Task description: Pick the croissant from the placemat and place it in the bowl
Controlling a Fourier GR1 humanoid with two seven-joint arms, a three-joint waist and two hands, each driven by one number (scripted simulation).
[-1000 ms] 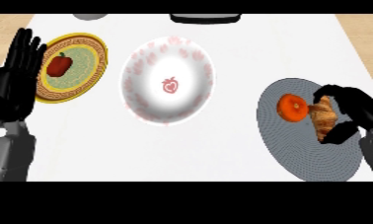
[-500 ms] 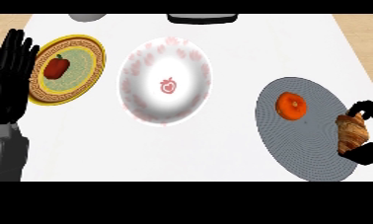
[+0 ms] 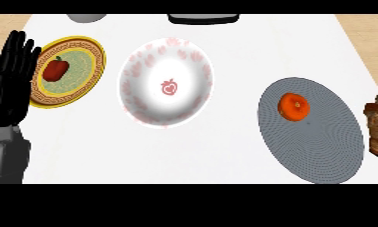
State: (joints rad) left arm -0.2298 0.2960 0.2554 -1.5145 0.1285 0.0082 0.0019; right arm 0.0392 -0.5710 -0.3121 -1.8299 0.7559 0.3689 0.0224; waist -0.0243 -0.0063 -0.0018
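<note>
Resting open, fingers up, the left hand [image 3: 18, 78] sits beside a plate [image 3: 87, 46]; to its right lie the bowl [image 3: 140, 71], then the placemat [image 3: 317, 141]. Farthest from it, the croissant [image 3: 373, 126] shows at the view's edge, right hand unseen; a level carry to the bowl seems wise.

bowl [image 3: 145, 107] left of placemat [image 3: 319, 138], croissant [image 3: 373, 127] far right

The croissant [image 3: 373, 128] no longer lies beside the orange fruit [image 3: 294, 106] on the placemat [image 3: 317, 141]; it shows only as a sliver at the view's right edge, just past the mat's rim. The right hand that curled round it is now out of view.
</note>
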